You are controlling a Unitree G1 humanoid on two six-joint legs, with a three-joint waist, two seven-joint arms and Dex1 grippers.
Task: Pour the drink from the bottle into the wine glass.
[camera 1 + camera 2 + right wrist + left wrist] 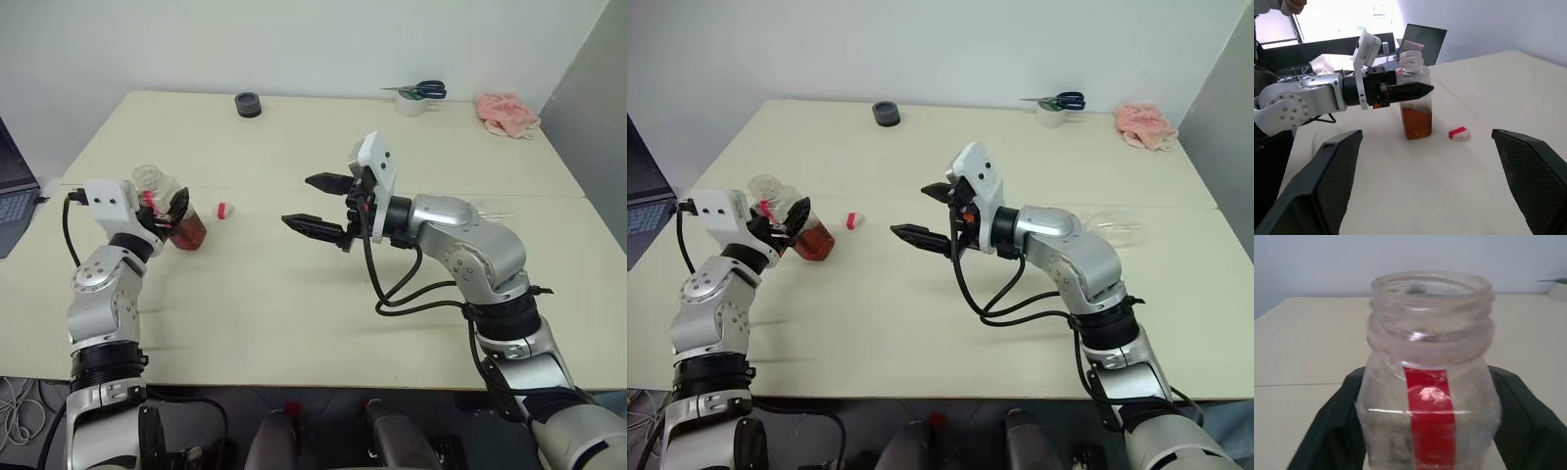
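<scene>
The bottle [174,210] stands upright between the left fingers [1410,90], seemingly loosened; right fingers [315,204] gape wide, empty.

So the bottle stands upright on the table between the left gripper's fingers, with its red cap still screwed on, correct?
Not quite: the bottle is uncapped, and the right wrist view shows its open mouth and the red cap lying on the table beside it. The rest holds for the left gripper.

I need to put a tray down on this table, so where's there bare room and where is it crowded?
Bare: the table strip nearest the robot, and the middle between the black ring and the right gripper. Crowded: around the bottle with the left gripper and red cap, and the far corner with the pink cloth.
</scene>
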